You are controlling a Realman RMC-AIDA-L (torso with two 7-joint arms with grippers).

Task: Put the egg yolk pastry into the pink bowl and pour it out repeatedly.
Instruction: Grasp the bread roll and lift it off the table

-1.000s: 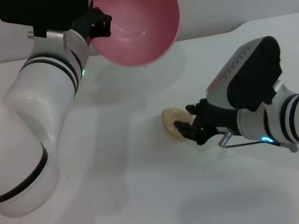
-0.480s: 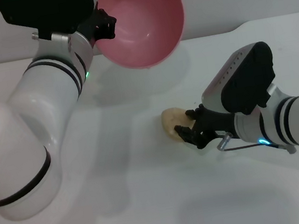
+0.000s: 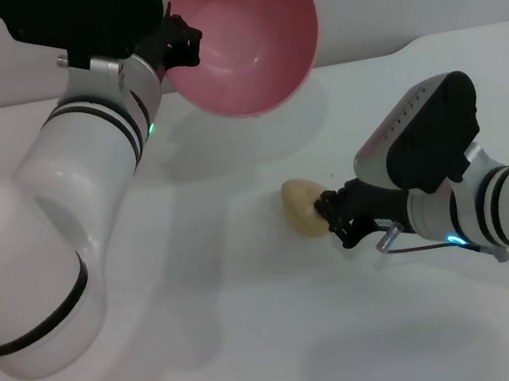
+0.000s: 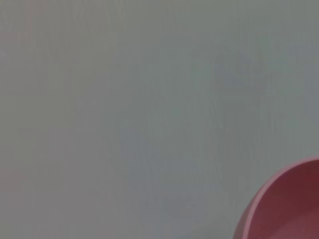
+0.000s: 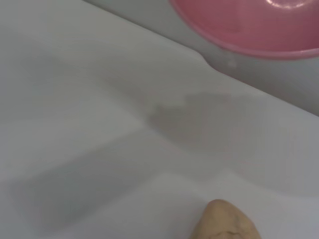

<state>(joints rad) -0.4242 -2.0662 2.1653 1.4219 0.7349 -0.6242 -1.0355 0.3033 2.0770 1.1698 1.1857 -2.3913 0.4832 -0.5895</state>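
Right now your right gripper [image 3: 329, 217] is low over the white table [image 3: 261, 346], its black fingers narrowed around the near end of the egg yolk pastry [image 3: 301, 208], which sits about mid-table, right of centre; whether it is off the surface, you cannot tell. Your left gripper [image 3: 174, 46] is clamped on the rim of the pink bowl [image 3: 243, 31], held tilted in the air over the table's far edge, mouth facing back toward you and up. Main risk, as you should judge it: the grip looks to be only on one end of the lumpy ball, so a quick lift could let it pivot and drop, or the soft dough could deform under squeeze. Second risk: with the bowl tipped this steeply, a pastry released inside would likely roll straight out. Level the bowl first.
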